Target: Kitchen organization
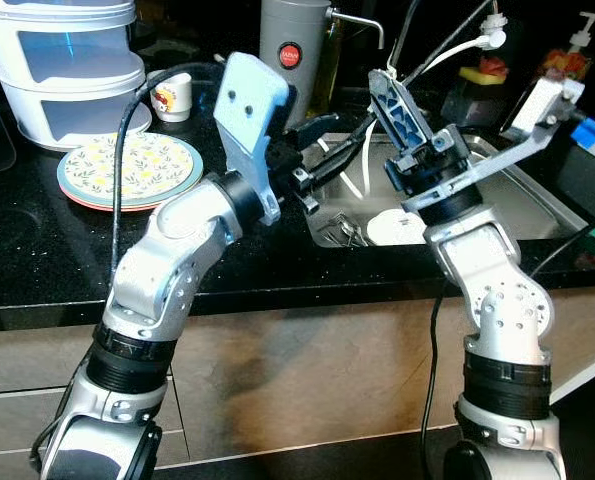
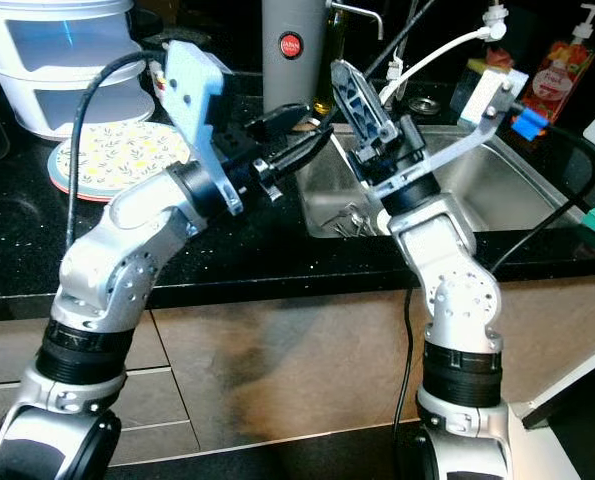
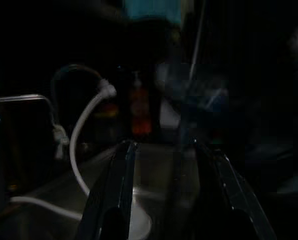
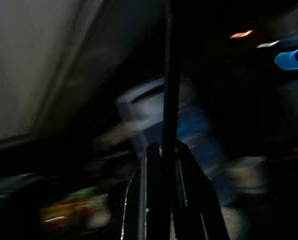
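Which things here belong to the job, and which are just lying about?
Likely job: left gripper, open over the sink; white dish and cutlery inside; right gripper raised above.
Lying about: floral plates, small cup, white containers, grey canister, soap bottle.

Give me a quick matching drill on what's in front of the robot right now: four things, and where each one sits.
Things:
1. floral plate
2. small white dish
3. grey canister with red badge
4. left hand

Places:
A. down in the sink basin
B. on the black counter, left of the sink
C. standing behind the sink's left corner
D. raised over the sink's left edge

Pairs: 1-B, 2-A, 3-C, 4-D
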